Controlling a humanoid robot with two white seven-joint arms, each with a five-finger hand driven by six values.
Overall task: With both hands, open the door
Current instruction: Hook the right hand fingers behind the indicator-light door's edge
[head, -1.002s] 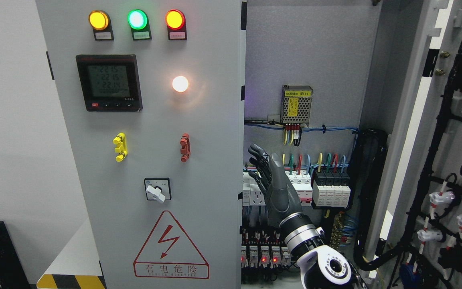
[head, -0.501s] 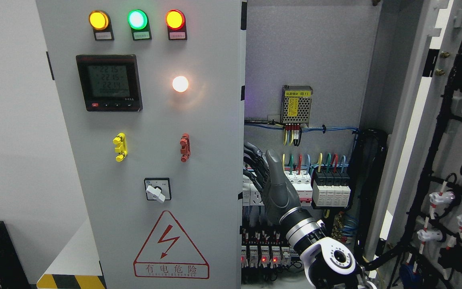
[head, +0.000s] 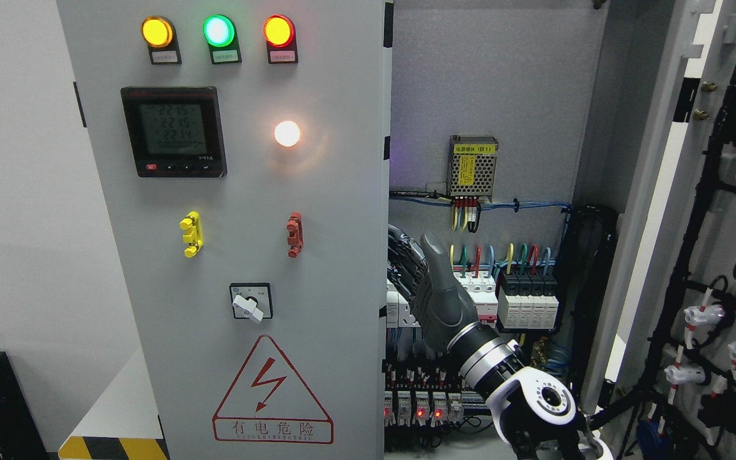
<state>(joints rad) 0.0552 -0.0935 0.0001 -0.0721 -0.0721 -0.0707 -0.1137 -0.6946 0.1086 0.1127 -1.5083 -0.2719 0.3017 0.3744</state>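
The right hand (head: 435, 291) is reaching up from the frame's five o'clock corner, its silver wrist and white forearm joint showing below it. It is sitting at the free right edge of the left door (head: 246, 243), a grey panel that is filling the picture from nine o'clock to centre. The thumb is pointing up toward twelve o'clock, and the dark fingers (head: 401, 246) are hooking toward nine o'clock, disappearing behind the door's edge — so the hand is looking curled onto that edge, though the actual contact is hidden.

The left door is standing closed or nearly so. It is carrying three lit lamps at twelve o'clock — yellow, green and red — with a digital meter (head: 174, 131) below them and a glowing white lamp (head: 287, 133) at the meter's three o'clock. Further down, a yellow handle (head: 191, 234) and a red handle (head: 294, 234) are sitting side by side, well apart; a rotary switch (head: 251, 301) is showing under them, and a red warning triangle (head: 272, 390) is showing at six o'clock.

The right door (head: 719, 223) is swung wide open at three o'clock, its inner face showing black cable looms. Between the two doors the cabinet interior is lying open: a perforated power supply (head: 473, 167) is sitting high on the back plate, and a row of breakers (head: 508, 300) with coloured wires is running just behind the hand.
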